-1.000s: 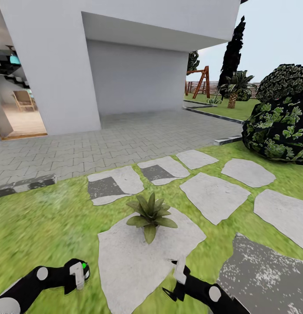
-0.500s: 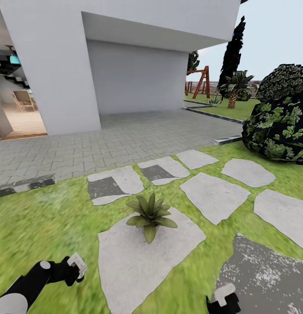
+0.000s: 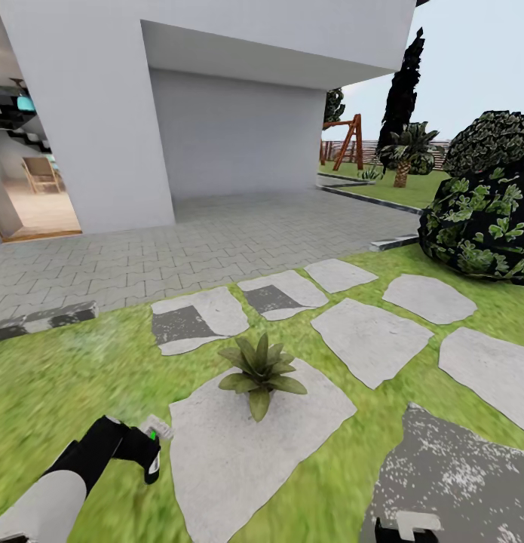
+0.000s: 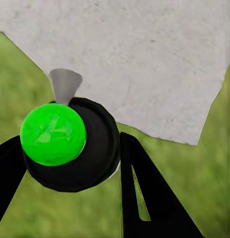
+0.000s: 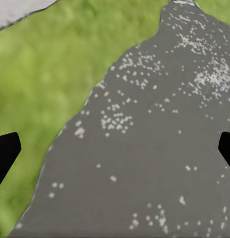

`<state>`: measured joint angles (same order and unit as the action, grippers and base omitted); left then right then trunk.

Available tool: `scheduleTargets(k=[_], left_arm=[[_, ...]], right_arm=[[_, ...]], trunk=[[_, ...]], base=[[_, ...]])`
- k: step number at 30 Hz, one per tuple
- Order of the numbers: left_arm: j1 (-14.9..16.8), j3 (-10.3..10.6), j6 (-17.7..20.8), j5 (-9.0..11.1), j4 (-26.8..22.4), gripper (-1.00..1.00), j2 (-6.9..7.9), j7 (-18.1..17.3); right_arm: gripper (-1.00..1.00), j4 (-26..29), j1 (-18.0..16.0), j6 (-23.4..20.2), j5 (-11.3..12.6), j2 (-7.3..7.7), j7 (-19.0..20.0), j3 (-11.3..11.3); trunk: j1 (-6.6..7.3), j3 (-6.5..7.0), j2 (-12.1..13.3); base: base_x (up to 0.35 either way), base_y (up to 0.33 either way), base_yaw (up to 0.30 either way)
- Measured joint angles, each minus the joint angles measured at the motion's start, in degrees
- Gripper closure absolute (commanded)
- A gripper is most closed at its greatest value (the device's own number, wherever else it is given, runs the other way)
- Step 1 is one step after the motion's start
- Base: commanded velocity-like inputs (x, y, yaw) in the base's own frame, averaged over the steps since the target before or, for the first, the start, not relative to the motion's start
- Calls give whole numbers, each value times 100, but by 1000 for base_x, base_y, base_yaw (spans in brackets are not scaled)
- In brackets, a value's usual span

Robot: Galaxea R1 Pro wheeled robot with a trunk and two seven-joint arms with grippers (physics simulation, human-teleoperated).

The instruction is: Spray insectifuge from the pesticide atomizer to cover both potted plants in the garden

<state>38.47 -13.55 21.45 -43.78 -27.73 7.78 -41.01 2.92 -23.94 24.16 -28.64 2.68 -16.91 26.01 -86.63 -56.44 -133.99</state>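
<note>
— Two fingers of the left gripper (image 3: 146, 452) were clamped on the pesticide atomizer (image 4: 90, 153), weren't they?

— Yes. From the left wrist the black fingers (image 4: 144, 198) sat on either side of its round black body, with a bright green cap (image 4: 52, 134) on top and a small grey nozzle (image 4: 65, 84) sticking out past it. Under it lay the edge of a pale stepping stone (image 4: 144, 59) and the grass.

— And the right gripper (image 5: 115, 148)?

— Spread wide, holding nothing. Its two dark fingertips (image 5: 4, 151) barely reached in from opposite edges of the wrist picture, above a dark grey speckled slab (image 5: 144, 148) bordered by grass. From the head it sat low, over the near edge of that slab.

— Where was the plant?

— One potted plant (image 3: 260, 371), a low rosette of olive-green leaves, stood at the far edge of the big pale stone (image 3: 246, 452), ahead of the left gripper and a little toward the right. The atomizer hung over the lawn (image 3: 65, 377) just beside that stone's left edge, apart from the plant.

— Further out?

— More stepping stones (image 3: 371, 339) across the garden, a dark leafy shrub (image 3: 484, 226) on the right, a grey brick terrace (image 3: 216, 241) before the white house wall (image 3: 231, 136), and a palm (image 3: 403, 154) beside a wooden swing frame (image 3: 348, 143) far off.
</note>
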Motion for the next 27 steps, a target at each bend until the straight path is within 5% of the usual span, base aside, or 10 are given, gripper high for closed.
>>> scheduleTargets(k=[7, 12, 16, 22, 24, 27], left_arm=[[25, 29, 592, -23, -2, 100, -293, -21], [18, 450, 1126, -234, 0, 100, -528, -13], [11, 769, 1276, -283, -3, 100, -582, -11], [101, 853, 1463, -285, -4, 100, -587, -36], [434, 853, 1859, -253, 12, 100, -556, -387], [672, 859, 1965, -297, 7, 100, -558, -959]], right_arm=[[-100, -121, -2, 15, -19, -281, -9, 8], [-100, -130, 6, 17, -19, -303, -5, 12], [-100, -130, 7, 17, -19, -281, -11, 13], [-100, -126, 10, 14, -19, -274, -11, 14], [-100, -119, 16, 13, -21, -269, -14, 14], [-100, -119, 17, 12, -20, -268, -14, 13]], trunk=[[0, 0, 0], [0, 0, 0], [0, 0, 0], [0, 0, 0], [0, 1, 0], [0, 0, 0]], base=[[0, 0, 0], [0, 0, 0], [0, 2, 0], [0, 155, 0], [0, 34, 0], [0, 12, 0]])
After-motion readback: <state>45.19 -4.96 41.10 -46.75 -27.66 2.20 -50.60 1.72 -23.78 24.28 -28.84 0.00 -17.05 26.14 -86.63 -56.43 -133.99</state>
